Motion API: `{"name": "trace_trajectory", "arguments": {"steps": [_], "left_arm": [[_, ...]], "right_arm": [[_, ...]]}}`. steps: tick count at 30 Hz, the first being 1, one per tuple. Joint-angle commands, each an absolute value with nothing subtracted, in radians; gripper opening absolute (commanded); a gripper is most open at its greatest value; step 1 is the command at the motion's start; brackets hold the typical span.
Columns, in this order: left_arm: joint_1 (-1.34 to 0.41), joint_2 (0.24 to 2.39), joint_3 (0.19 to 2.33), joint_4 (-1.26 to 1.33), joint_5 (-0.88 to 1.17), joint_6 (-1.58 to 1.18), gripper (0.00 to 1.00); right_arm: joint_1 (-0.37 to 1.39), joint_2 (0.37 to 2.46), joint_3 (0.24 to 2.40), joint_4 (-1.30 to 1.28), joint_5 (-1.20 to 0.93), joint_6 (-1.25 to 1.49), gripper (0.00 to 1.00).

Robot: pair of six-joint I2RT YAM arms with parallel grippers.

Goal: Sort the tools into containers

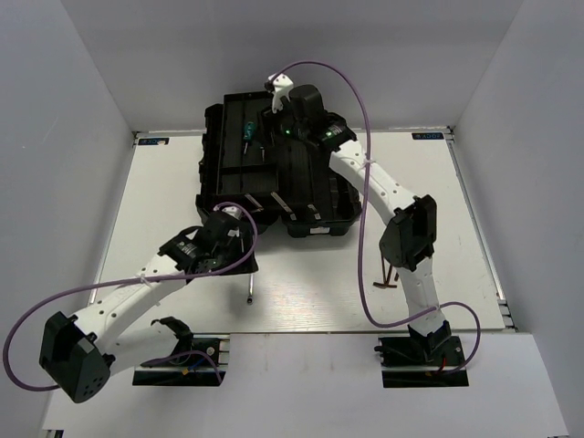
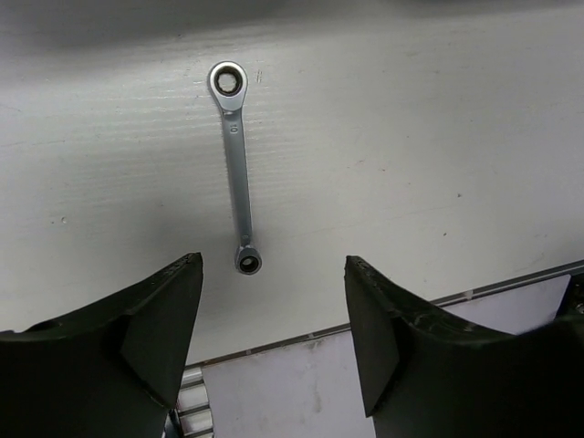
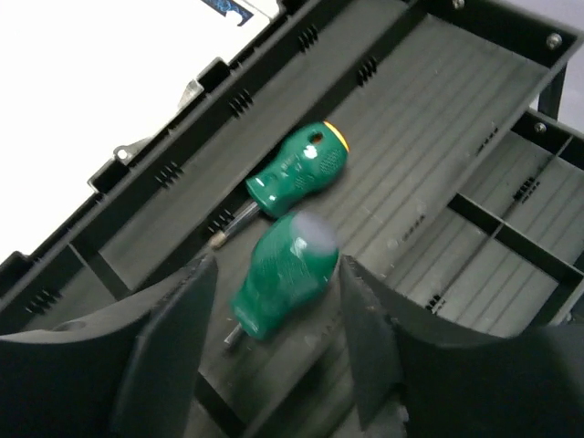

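Right end effector [image 3: 274, 274] released over two screwdrivers [image 3: 297, 173] lying in the toolbox [image 3: 228, 100] tray, left end effector [image 2: 271, 265] spread above a wrench [image 2: 239, 173] on the counter [image 2: 411, 164]; hex keys [image 1: 391, 276] likewise waiting unsorted.

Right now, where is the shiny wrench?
In the left wrist view, the silver wrench lies flat on the white table, just ahead of the open left gripper, whose fingers are not touching it.
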State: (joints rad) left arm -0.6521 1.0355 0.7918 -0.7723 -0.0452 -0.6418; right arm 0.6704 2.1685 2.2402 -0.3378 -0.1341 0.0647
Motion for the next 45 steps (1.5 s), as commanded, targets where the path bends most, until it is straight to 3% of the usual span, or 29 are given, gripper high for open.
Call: {"name": "trace_trajectory", "arguments": {"steps": [1,7,9,11,12,13,14,20,22,26,36,41,45], "left_arm": [[-0.666,1.064,0.799,-0.733,-0.061,-0.618,0.74],[-0.675,1.133,0.799,-0.709,-0.07,-0.609,0.74],[-0.684,1.149,0.799,-0.686,-0.08,-0.609,0.74],[-0.684,1.175,0.788,-0.671,-0.089,-0.609,0.74],[-0.684,1.184,0.767,-0.651,-0.089,-0.609,0.72],[-0.684,1.195,0.767,-0.637,-0.089,-0.618,0.69],[-0.684,1.216,0.753,-0.614,-0.089,-0.618,0.67],[-0.695,1.324,0.739,-0.592,-0.115,-0.637,0.54],[-0.695,1.35,0.749,-0.592,-0.13,-0.637,0.54],[-0.706,1.39,0.758,-0.601,-0.159,-0.637,0.5],[-0.724,1.476,0.739,-0.539,-0.187,-0.646,0.47],[-0.724,1.496,0.721,-0.515,-0.196,-0.646,0.44],[-0.724,1.496,0.677,-0.48,-0.196,-0.655,0.4]], "right_arm": [[0.655,2.154,2.238,-0.314,-0.143,0.066,0.63],[0.621,2.06,2.229,-0.337,-0.155,0.052,0.68],[0.606,1.981,2.197,-0.363,-0.104,0.019,0.65],[0.589,1.876,2.113,-0.388,-0.013,0.005,0.47],[0.575,1.847,2.077,-0.393,0.029,-0.035,0.32],[0.565,1.788,1.98,-0.406,0.046,-0.046,0.03],[0.533,1.735,1.95,-0.435,0.084,-0.06,0.0],[0.388,1.518,1.604,-0.656,0.101,-0.101,0.0],[0.318,1.491,1.551,-0.686,0.084,-0.104,0.0],[0.226,1.398,1.381,-0.727,0.029,-0.092,0.17],[0.066,1.319,1.195,-0.761,-0.136,-0.075,0.2],[0.017,1.331,1.166,-0.765,-0.242,-0.035,0.35],[-0.02,1.342,1.152,-0.776,-0.288,-0.022,0.38]]}}
